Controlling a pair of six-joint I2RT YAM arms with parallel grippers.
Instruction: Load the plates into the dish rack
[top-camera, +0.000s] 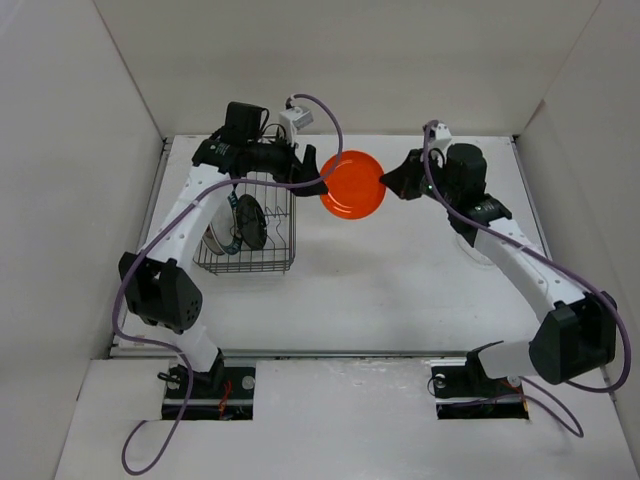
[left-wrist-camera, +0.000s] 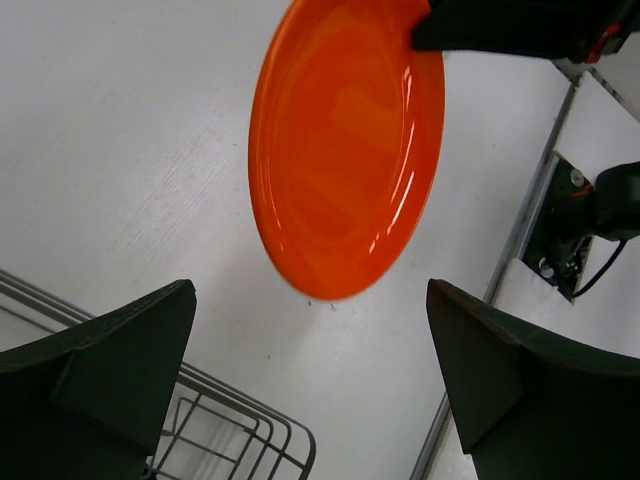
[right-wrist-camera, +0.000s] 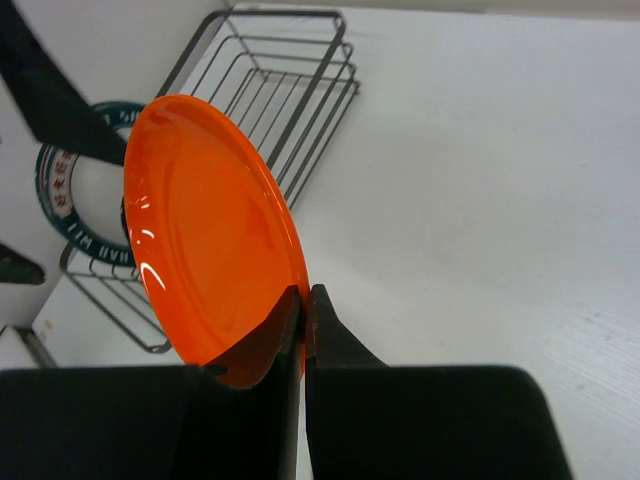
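Glossy orange round plate (top-camera: 352, 185) hangs upper centre of the top view, right gripper (right-wrist-camera: 303, 295) pinched tight on its rim, left gripper (top-camera: 315, 177) wide open and empty beside it; looks light, stiff and slippery, so best grabbed well over the rim.

Your right gripper (top-camera: 393, 181) is clamped shut on the right rim of the orange plate (top-camera: 352, 186), and your right arm (top-camera: 520, 262) reaches in, bent, from the plate's right. Your left gripper (top-camera: 313, 178) sits just left of the plate, fingers (left-wrist-camera: 110, 370) spread wide and holding nothing, with your left arm (top-camera: 180, 215) arched.
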